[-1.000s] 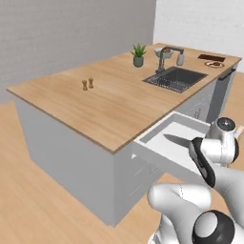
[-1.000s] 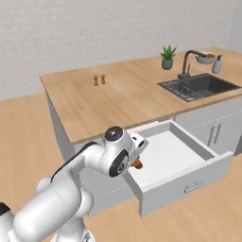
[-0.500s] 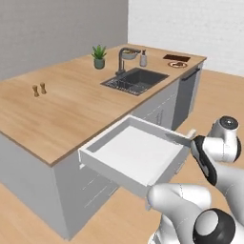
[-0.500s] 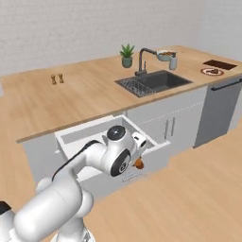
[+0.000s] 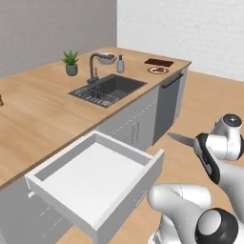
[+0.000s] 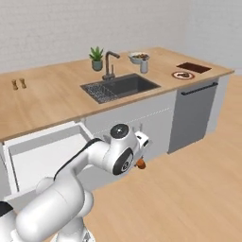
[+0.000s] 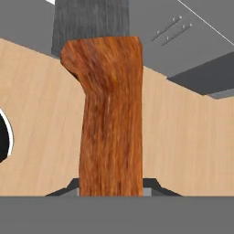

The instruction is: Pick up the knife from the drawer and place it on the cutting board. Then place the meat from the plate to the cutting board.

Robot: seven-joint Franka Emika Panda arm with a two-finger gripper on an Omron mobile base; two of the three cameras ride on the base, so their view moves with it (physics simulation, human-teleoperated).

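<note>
My gripper (image 7: pixel 111 189) is shut on the knife's orange-brown handle (image 7: pixel 111 119); the grey blade (image 7: pixel 91 20) points away, over wood floor and grey cabinet fronts. In the left base view the blade (image 5: pixel 181 139) sticks out left of the gripper (image 5: pixel 196 143), in the air to the right of the open drawer (image 5: pixel 131 190). In the right base view the handle end (image 6: pixel 141 164) shows below the gripper (image 6: pixel 140 155). The drawer (image 6: pixel 42 156) holds nothing. Far along the counter lies the dark cutting board (image 6: pixel 194 67), beside it the plate (image 6: pixel 177 75) with the meat (image 6: pixel 184 74).
A sink (image 6: pixel 120 86) with a tap is set in the wooden counter, with a potted plant (image 6: pixel 96 57), a white bowl (image 6: pixel 138 57) and a bottle behind it. A dark dishwasher front (image 6: pixel 191 113) stands below the board. Two small shakers (image 6: pixel 18 84) stand far left.
The base has driven right along the counter, so the whole scene has shifted left; the sink and the board are nearer. The knife stays in the shut gripper.
</note>
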